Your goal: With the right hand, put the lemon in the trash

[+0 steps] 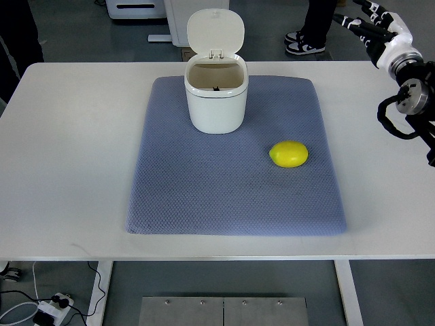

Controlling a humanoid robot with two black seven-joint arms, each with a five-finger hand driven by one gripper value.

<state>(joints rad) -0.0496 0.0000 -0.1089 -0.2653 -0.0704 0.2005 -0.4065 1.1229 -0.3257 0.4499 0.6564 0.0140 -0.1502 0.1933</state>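
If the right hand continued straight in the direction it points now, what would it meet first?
The right hand points up-left, past the table's far edge. That line leads toward a person's shoes on the floor, but height is unclear, so the way looks mostly free.

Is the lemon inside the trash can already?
No, the lemon lies on the blue mat, apart from the open trash can.

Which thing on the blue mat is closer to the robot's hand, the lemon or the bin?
The lemon. It lies on the mat's right side, toward the right hand, while the white bin stands further left.
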